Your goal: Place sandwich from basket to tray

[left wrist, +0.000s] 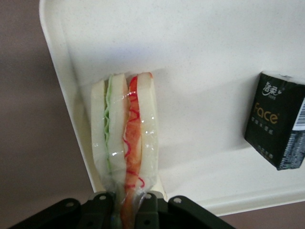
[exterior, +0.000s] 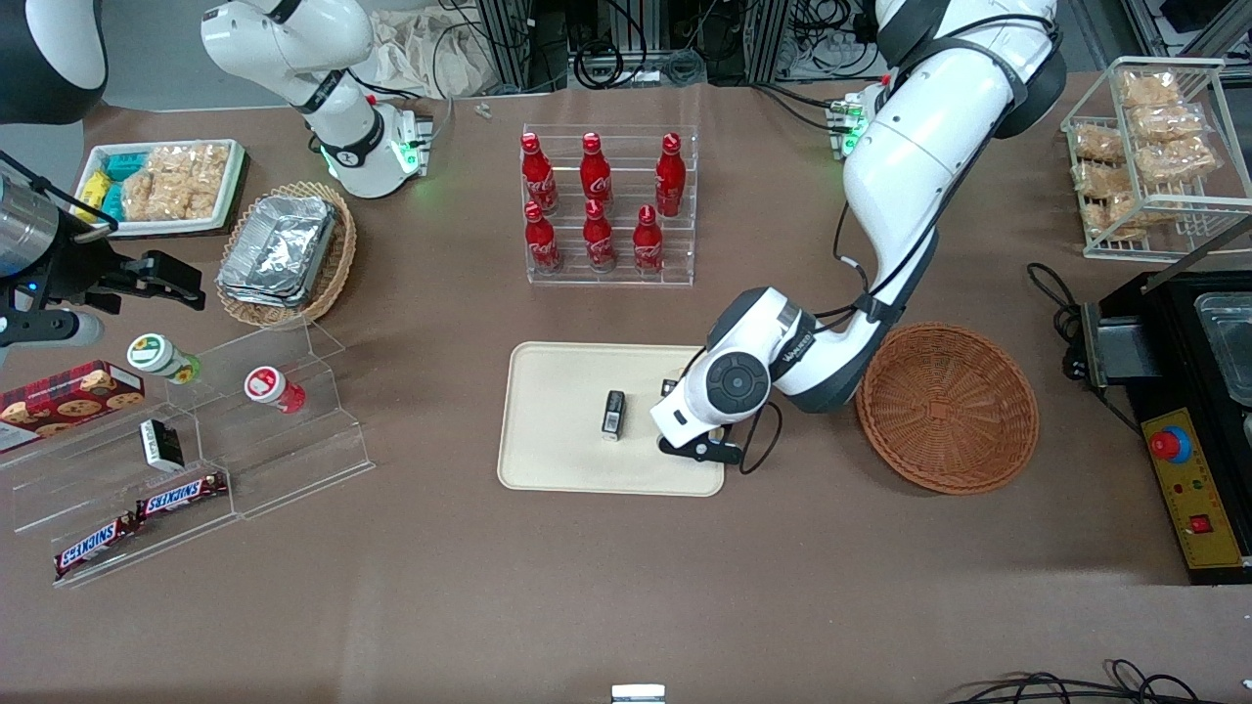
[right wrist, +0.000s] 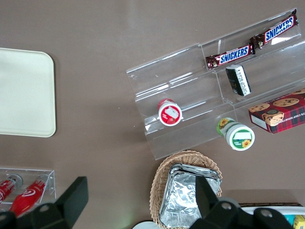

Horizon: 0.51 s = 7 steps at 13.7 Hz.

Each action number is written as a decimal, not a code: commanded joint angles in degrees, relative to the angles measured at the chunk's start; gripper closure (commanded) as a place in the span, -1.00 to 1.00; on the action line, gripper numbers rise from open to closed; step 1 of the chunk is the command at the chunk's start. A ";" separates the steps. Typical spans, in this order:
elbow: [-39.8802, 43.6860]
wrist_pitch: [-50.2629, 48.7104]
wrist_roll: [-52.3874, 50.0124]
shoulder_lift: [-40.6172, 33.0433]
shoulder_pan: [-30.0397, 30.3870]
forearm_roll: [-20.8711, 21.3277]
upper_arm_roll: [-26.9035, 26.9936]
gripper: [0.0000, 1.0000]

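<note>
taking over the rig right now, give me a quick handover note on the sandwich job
Gripper: shut on the sandwich, low over the edge of the tray nearest the basket.
Sandwich: wrapped in clear film, out of the basket and hanging over the tray by its rim; whether it touches the tray cannot be told.
Basket: holds nothing, beside the tray toward the working arm's end of the table.
Also on the tray: a small black packet.
Done: pickup and carry to the tray.
Left: set the sandwich down, open the fingers, pull the arm away.
</note>
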 commanded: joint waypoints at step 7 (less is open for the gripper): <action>1.61 -15.50 1.76 -11.69 7.49 0.10 0.11 -1.00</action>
